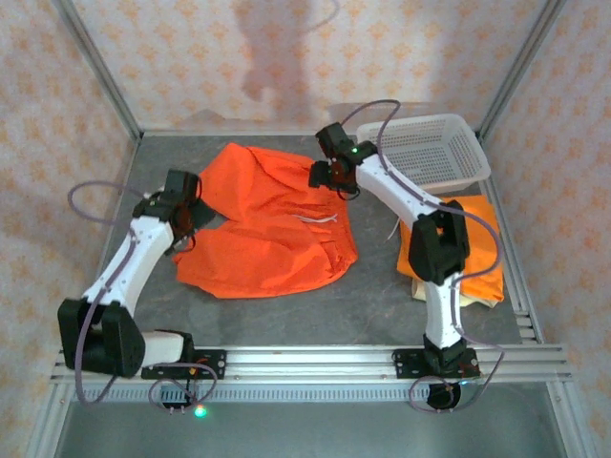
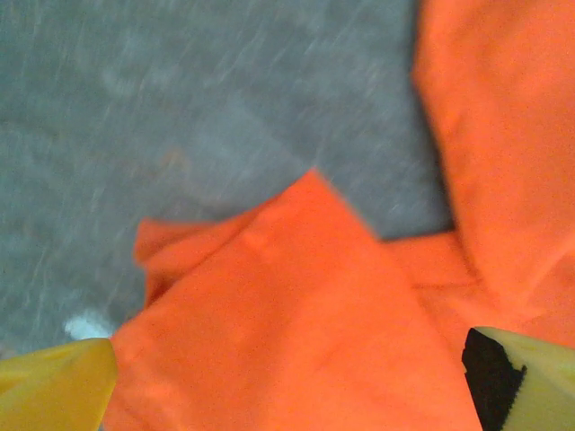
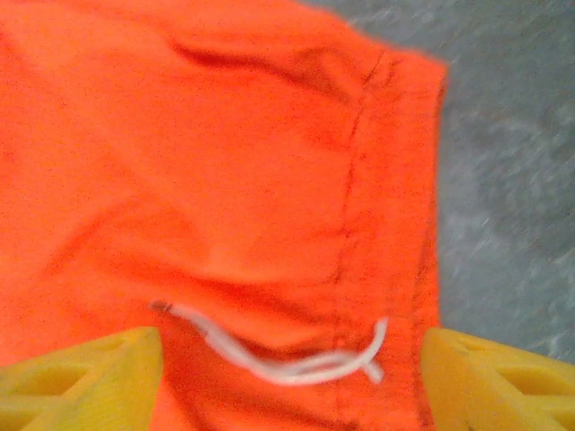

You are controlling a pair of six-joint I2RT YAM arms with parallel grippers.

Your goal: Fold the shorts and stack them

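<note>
Shorts (image 1: 258,239), waistband rightward, legs leftward

A white plastic mesh basket (image 1: 431,153) sits at the two o'clock corner of the grey, mottled table (image 1: 286,320), tilted slightly. A ribbed aluminium rail (image 1: 305,361) runs along the six o'clock edge. Pale floral-patterned walls (image 1: 191,57) enclose the table from nine through twelve to three o'clock.

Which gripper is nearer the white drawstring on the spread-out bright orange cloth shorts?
Right. The right gripper hangs open over the white drawstring at the waistband. The left gripper is at the opposite, left edge of the bright orange cloth shorts, well away from it.
</note>
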